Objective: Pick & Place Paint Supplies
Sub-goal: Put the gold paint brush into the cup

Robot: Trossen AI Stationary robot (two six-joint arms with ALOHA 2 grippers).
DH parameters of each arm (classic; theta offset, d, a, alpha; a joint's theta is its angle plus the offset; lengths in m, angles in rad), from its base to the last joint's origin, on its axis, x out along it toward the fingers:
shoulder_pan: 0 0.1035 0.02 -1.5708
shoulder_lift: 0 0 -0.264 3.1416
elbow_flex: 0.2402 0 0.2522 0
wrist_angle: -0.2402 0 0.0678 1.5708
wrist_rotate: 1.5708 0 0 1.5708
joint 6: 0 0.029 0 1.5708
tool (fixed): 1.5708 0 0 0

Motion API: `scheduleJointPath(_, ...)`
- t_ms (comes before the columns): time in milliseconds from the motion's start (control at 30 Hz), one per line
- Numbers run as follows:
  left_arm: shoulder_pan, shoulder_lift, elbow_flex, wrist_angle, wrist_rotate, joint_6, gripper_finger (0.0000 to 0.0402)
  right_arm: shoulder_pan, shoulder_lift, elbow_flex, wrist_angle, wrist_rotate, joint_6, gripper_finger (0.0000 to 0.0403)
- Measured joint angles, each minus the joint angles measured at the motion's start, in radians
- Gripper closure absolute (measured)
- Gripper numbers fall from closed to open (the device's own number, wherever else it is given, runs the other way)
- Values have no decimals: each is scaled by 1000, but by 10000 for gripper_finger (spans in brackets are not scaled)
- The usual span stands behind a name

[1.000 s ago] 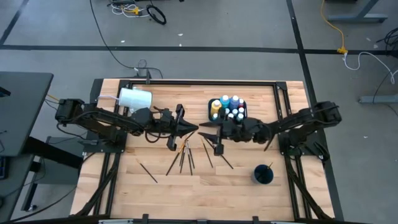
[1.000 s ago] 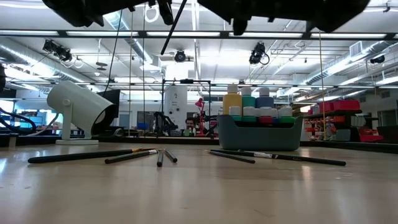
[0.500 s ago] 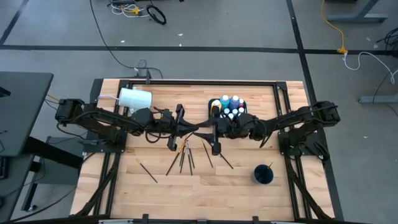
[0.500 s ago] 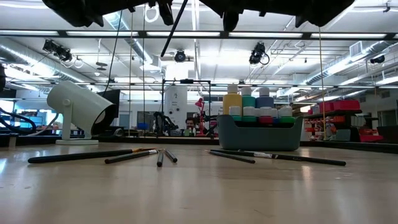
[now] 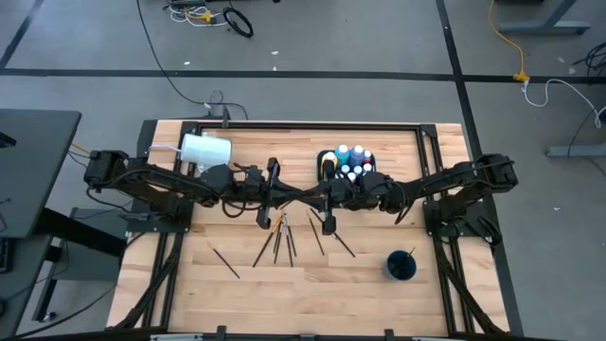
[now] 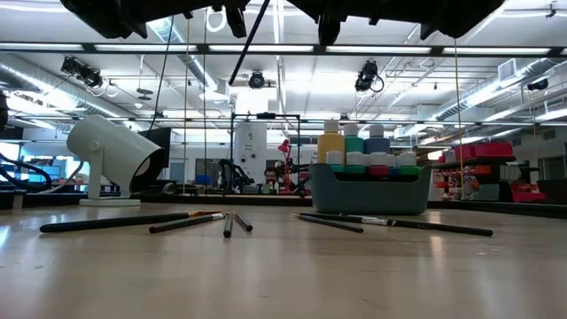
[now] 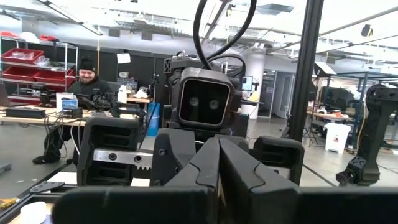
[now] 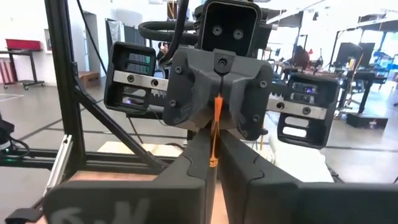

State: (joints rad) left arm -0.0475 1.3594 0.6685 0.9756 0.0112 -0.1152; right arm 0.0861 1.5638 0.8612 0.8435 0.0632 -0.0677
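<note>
Since a second ago the right gripper (image 5: 311, 197) has slid across above the table (image 5: 312, 284) to meet the left gripper (image 5: 294, 195). Its fingers, then spread, are now pressed together. The left arm has stayed where it was.

Both arms reach in from the table's sides and meet nose to nose in the air over the middle.

A white lamp-like cylinder stands on its own base near the far left corner. A dark tray (image 6: 372, 199) at the far centre holds the paint bottles (image 5: 348, 163), standing upright with caps up. The taller yellow and blue ones are at its back. A small dark blue cup (image 5: 400, 266) stands near the right front.

The left gripper is clamped on one brush (image 6: 247, 40). In the low view this brush hangs well clear of the wood, with its long axis steeply tilted. Its upper end is toward the right and its lower end points down and to the left.

In the right wrist view the brush's thin orange part runs from between the left gripper's fingers to the right gripper's own closed fingers (image 8: 199, 168), so both grip it.

The other brushes (image 5: 279, 237) lie flat on the table just in front of the grippers. They are fanned out, mostly pointing front to back.
</note>
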Motion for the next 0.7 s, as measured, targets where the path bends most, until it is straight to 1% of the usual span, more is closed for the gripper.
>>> scheduleJointPath(100, 0, 0, 0, 1, 8, 0, 370, 10, -24, 0, -59, 0, -2, 392)
scheduleJointPath(200, 0, 0, 0, 1, 8, 0, 357, 25, -81, -1, -185, 0, 2, 396)
scheduleJointPath(333, 0, 0, 0, 0, 25, -1, 349, 61, -193, -1, -388, 7, 42, 394)
scheduleJointPath(533, 0, 0, 0, -32, 27, -4, 353, 150, -400, -1, -645, 2, 85, 394)
scheduleJointPath(600, 0, 0, 0, -45, 27, -4, 356, 181, -466, -1, -752, -35, 106, 393)
scheduleJointPath(700, 0, 0, 0, -54, 27, -4, 360, 225, -539, -1, -916, -135, 115, 393)
